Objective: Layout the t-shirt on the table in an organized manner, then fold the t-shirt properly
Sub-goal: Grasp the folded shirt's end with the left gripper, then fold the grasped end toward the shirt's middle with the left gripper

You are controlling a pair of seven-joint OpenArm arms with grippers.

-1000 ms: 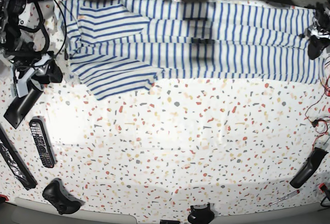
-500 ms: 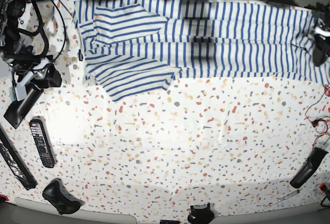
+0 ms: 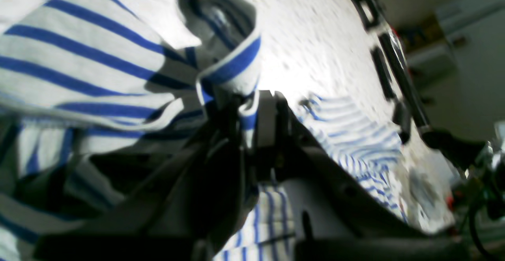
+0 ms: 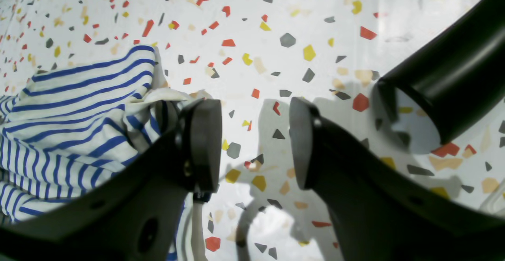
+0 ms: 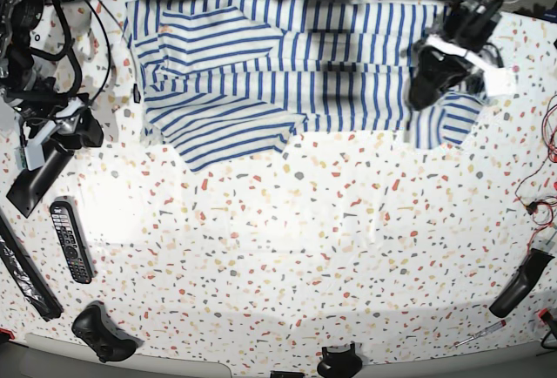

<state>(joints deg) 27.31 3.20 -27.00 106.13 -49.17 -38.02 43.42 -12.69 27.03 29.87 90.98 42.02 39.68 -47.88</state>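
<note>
Table [image 4: 315, 24] under right claw [image 4: 252, 142] bare; left claw [image 3: 252, 111] pinches t-shirt [image 3: 79, 56].

no readable txt, labels, brands or nos. anywhere in these views.

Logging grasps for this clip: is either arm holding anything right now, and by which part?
The left gripper pinches the t-shirt by a bunched hem edge. The right gripper is open over the table, holding nothing.
</note>
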